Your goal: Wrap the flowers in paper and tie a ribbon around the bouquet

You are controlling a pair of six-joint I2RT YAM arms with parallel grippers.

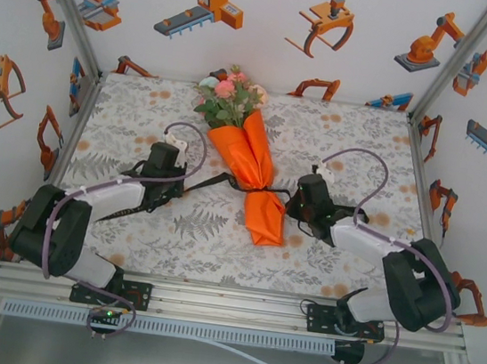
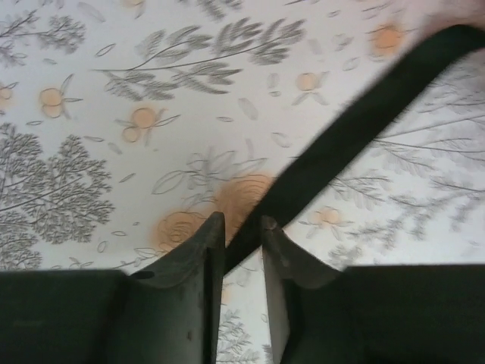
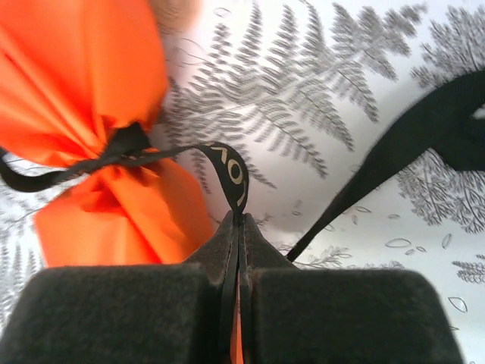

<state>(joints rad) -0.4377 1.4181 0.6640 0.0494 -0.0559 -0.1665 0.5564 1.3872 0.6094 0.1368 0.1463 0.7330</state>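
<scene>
On the left of the top view, the left gripper (image 1: 175, 176) sits low over the pale tablecloth printed with grey ferns and orange blossoms (image 1: 127, 113). In its wrist view the claw (image 2: 242, 227) stands narrowly parted, with cloth showing in the gap. The long narrow black ribbon with pale lettering (image 2: 356, 121) runs down between the two fingers (image 2: 206, 262) (loose there rather than pinched, as far as the view shows). From that gripper the ribbon (image 1: 212, 181) stretches rightward across the cloth to the bouquet.

The bouquet, a bright-orange paper cone (image 1: 247, 151), lies mid-table, its wide end toward the far wall. The flowers, pink and peach blooms with green leaves (image 1: 229, 90), spill out of that end. The ribbon cinches the cone at its narrow waist, and the paper flares again below the tie.

Just right of the bouquet, the right gripper (image 1: 299, 205) rests near the waist. Its wrist view shows the claw (image 3: 239, 221) pressed fully together on a loop of the ribbon (image 3: 231, 171) (the lettering is legible on the curve). The ribbon leads left to the knot gathering the orange paper (image 3: 68, 68). Another black length lies on the cloth farther right.
</scene>
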